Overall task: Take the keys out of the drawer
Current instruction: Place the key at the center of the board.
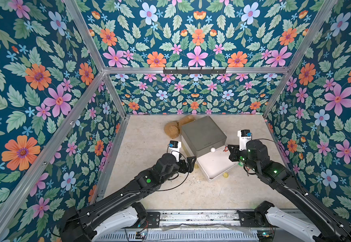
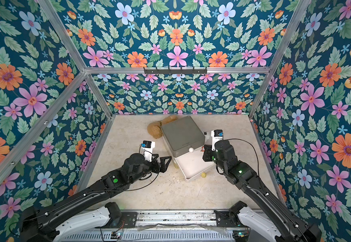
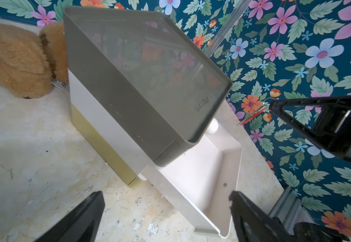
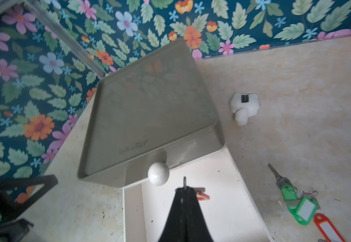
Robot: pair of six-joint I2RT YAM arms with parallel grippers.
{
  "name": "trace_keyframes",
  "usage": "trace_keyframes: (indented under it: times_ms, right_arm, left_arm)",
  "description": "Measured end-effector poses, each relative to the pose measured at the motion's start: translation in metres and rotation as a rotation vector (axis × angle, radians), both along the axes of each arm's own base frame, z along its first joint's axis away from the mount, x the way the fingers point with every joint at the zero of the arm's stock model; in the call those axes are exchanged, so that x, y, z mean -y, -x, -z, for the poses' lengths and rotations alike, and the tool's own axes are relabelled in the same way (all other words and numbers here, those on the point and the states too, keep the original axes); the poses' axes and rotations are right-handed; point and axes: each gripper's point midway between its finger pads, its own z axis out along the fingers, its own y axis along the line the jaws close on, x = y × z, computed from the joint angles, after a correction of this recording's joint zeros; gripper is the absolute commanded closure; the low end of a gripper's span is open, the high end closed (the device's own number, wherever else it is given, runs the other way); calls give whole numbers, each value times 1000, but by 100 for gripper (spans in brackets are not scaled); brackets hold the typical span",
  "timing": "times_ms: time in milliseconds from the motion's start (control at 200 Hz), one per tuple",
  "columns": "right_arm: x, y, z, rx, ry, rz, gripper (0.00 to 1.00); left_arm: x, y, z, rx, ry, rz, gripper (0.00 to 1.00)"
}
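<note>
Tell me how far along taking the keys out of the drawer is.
Done: the drawer is open, and green-tagged keys plus a red tag lie on the table beside it. In hand: the right tool is shut on a red-tagged key clear of the drawer; the left tool is open, empty. Left: setting that key down. The drawer floor in view is bare; its back is hidden.

In a top view the left arm point(image 1: 128, 188) reaches from lower left toward centre with the left tool point(image 1: 189, 162) spread wide, the right arm point(image 1: 285, 178) from lower right with the right tool point(image 1: 228, 149) pinched shut on a red-tagged key point(image 4: 202, 194).
</note>
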Motion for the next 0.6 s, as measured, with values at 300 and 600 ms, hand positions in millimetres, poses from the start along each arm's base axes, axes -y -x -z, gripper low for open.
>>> trace_keyframes:
  times_ms: [300, 600]
  right_arm:
    - [51, 4, 4, -119, -55, 346, 100]
    - [91, 34, 43, -306, -94, 596, 100]
  left_arm:
    - [19, 1, -4, -9, -6, 70, 1]
    - [38, 6, 0, -14, -11, 118, 1]
